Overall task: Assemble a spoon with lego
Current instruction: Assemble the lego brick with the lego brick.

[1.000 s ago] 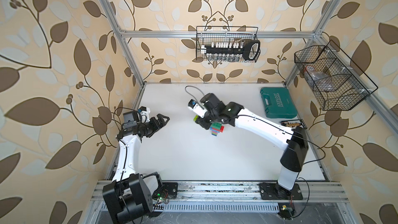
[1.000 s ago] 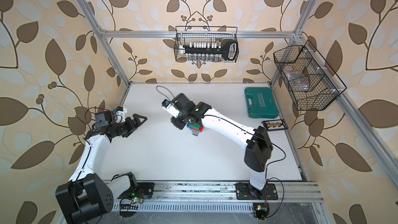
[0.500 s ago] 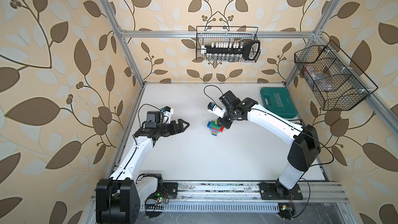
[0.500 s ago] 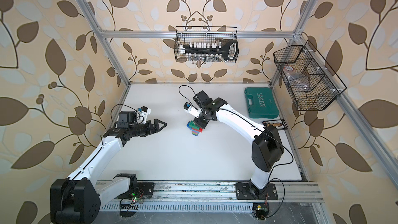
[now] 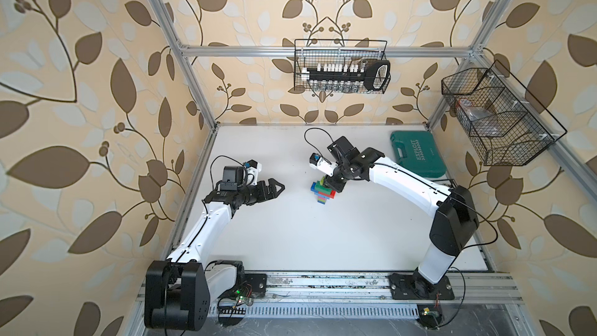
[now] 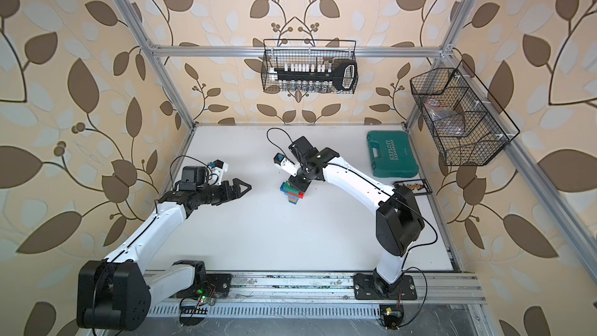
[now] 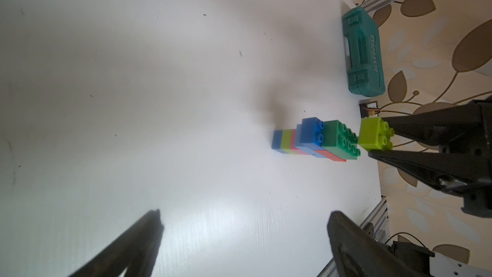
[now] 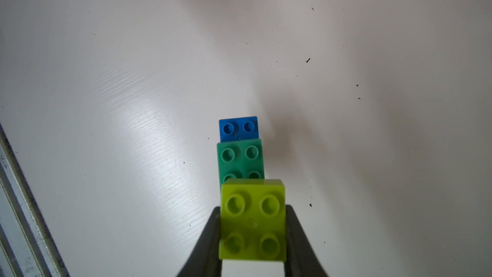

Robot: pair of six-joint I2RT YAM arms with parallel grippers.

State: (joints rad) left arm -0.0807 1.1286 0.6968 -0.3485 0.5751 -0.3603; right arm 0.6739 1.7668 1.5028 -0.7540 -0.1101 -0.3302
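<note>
The spoon (image 5: 323, 191), a small build of lime, green, red, blue and pink studded plastic bricks, stands upright near the middle of the white tabletop (image 5: 290, 237). Its narrow stem points down to the tabletop, with the wide head on top. It is in the same spot as a second ago.

At its wide head the right fingers (image 5: 332, 185) are clamped on a loose lime brick (image 8: 253, 219), square and four-studded, one finger on each side. A second ago that arm's wrist stood farther toward the robot's left, over the build. It has swung back since and now meets the head from the back right.

The left fingers (image 5: 279, 185) stand wide apart with nothing between them, well apart from the spoon on its left. A second ago this arm was folded back at the tabletop's left edge; it has reached out toward the centre.

Both top views largely hide the held brick under the right wrist. The right wrist view shows it squarely, with the head's dark green brick (image 8: 239, 155) and blue brick (image 8: 239, 129) beyond it. The left wrist view shows the stem's blue, lime and pink stripes and sets the lime brick (image 7: 374, 135) just above the dark green brick. Whether they touch I cannot tell.

A teal plastic tool case (image 5: 416, 153) lies at the back right, showing in both top views and the left wrist view. Black wire baskets (image 5: 298, 59) on the walls show in the top views only.
</note>
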